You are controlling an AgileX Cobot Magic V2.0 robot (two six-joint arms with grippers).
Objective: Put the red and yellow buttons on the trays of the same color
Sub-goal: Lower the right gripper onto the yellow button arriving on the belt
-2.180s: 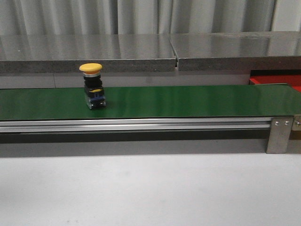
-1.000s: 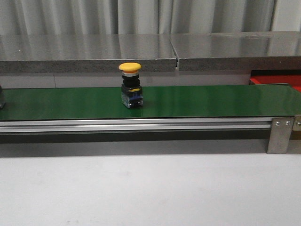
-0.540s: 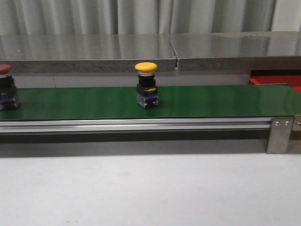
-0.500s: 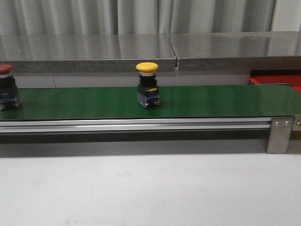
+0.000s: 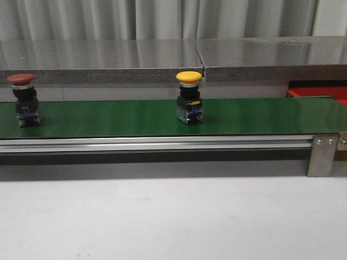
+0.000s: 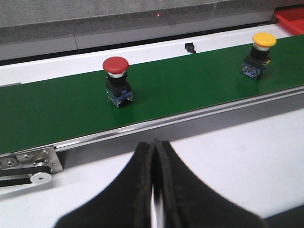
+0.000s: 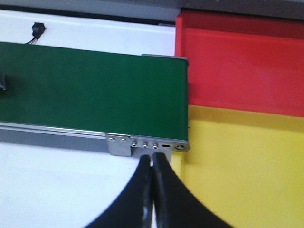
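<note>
On the green belt (image 5: 108,116) both the yellow button (image 5: 188,97) and, at its 9 o'clock, the red button (image 5: 24,100) stand upright, caps skyward; left claw (image 6: 153,199) and right claw (image 7: 152,190) are closed, empty.

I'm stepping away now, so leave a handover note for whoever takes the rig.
Left claw: shut, empty, short of the belt.
Right claw: shut, empty, short of the belt, near its right end by the trays.
Yellow button: upright on the belt, about mid-belt.
Red button: upright on the belt, at its left end.
Red tray and yellow tray: side by side off the belt's right end; no button shows in the visible parts.
Done: nothing placed.
Left: both buttons, each to its matching tray.
</note>
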